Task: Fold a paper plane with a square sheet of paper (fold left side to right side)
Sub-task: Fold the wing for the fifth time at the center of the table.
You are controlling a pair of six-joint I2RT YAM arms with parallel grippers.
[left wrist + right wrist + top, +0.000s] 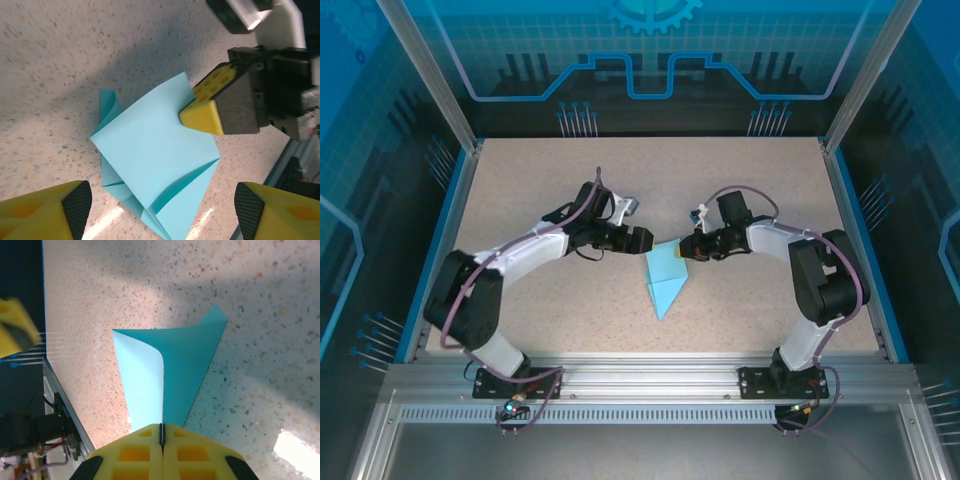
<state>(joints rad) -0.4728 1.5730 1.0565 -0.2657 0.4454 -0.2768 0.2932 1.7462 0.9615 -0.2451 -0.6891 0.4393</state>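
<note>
The light-blue sheet of paper (667, 282) lies on the speckled tabletop, folded into a pointed kite shape with its tip toward the near edge. Its top flap lifts at the far corner. My right gripper (683, 247) is shut on that raised corner; in the right wrist view the paper (182, 357) curls up into the closed yellow fingers (162, 434). My left gripper (646, 240) hovers just left of the same corner. In the left wrist view it (161, 205) stands open wide over the paper (150, 150), touching nothing, with the right gripper's fingers (205, 107) pinching the flap's edge.
Blue rails (440, 240) border the table's left and right sides. An aluminium frame (640, 380) with both arm bases runs along the near edge. Bare tabletop (650, 175) stretches behind the two grippers and to either side of the paper.
</note>
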